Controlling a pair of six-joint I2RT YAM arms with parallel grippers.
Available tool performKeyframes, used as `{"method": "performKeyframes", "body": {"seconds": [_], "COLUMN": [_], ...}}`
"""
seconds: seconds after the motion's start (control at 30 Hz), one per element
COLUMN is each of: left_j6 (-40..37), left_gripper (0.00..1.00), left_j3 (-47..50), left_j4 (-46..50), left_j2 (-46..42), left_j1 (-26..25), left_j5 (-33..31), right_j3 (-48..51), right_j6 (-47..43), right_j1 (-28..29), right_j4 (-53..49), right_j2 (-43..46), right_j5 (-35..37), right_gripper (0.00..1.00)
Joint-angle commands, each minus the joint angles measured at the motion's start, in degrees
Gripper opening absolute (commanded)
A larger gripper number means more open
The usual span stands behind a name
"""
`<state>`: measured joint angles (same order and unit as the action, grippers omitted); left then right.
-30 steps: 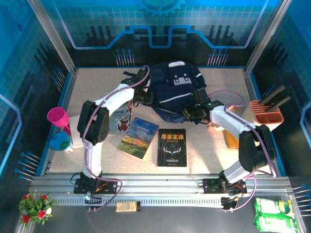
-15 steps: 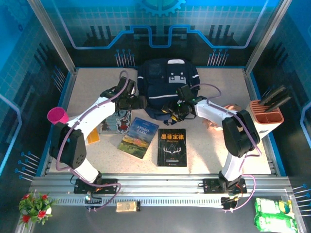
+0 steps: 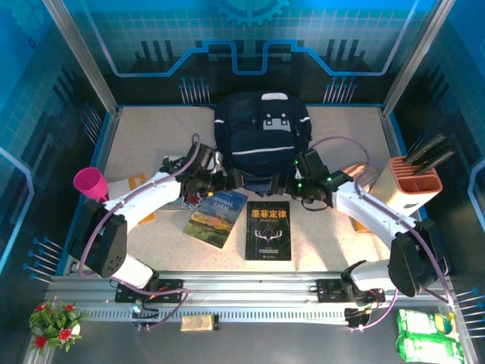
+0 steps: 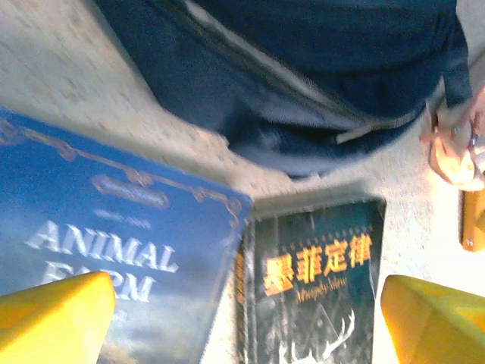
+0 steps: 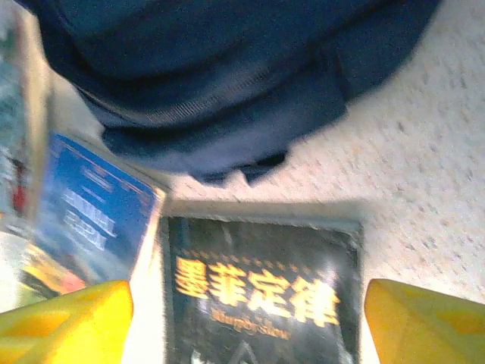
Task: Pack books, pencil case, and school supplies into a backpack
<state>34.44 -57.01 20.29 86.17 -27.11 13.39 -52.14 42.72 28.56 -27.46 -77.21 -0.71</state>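
Setting: a desk (image 3: 333, 243) seen from above, with two robot arms reaching in from its near edge.
Backpack: the dark navy backpack (image 3: 261, 130) lies at the back centre of the desk. A zip line crosses its lower face in the left wrist view, but I cannot tell whether it is open.
Books: all are outside the bag. "Animal Farm" (image 3: 216, 218) and the black antler book (image 3: 270, 230) lie side by side just in front of it. The white-red book (image 3: 186, 202) is mostly hidden under the left arm.
Pencil case: the pinkish pouch (image 4: 453, 152) rests on the desk, right of the backpack.
Supplies: a flat orange piece (image 3: 138, 181) sits out at the left.
Progress: judging from this, nothing is packed and every item remains to go in.
Left gripper (image 3: 211, 182): it hangs above the bag's near edge. Its jaws are spread wide and empty, with both front books below and between the yellow tips, untouched.
Right gripper (image 3: 285, 186): its jaws are likewise wide apart and hold nothing. The black book lies centred beneath them and the backpack just beyond.
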Motion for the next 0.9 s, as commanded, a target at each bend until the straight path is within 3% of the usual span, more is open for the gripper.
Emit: {"method": "performKeyframes", "body": {"seconds": [0.0, 0.2, 0.37, 0.53, 0.87], "left_j6": [6.42, 10.87, 14.62, 10.51, 13.72], "left_gripper": [0.99, 0.99, 0.98, 0.95, 0.78], "left_j3": [2.88, 5.8, 7.68, 2.3, 1.79], "left_j4": [-3.23, -2.89, -4.24, 4.13, 4.13], "left_j2": [-2.23, -2.0, -0.33, 3.04, 8.77], "left_j1": [-3.91, -10.81, -13.85, -14.4, -17.7], "left_j5": [3.29, 1.78, 0.69, -0.19, -2.54], "right_j3": [4.02, 10.26, 12.33, 11.53, 9.35], "right_j6": [-4.11, -4.88, -5.83, -8.45, -12.27], "right_j1": [2.22, 2.82, 2.89, 2.67, 1.95], "right_j4": [-5.79, -4.55, -2.77, -3.25, -2.35], "right_j2": [1.97, 3.29, 1.08, 0.24, -4.82], "right_j5": [3.87, 0.93, -1.65, -0.62, -2.0], "right_gripper": [0.8, 0.77, 0.69, 0.65, 0.6]}}
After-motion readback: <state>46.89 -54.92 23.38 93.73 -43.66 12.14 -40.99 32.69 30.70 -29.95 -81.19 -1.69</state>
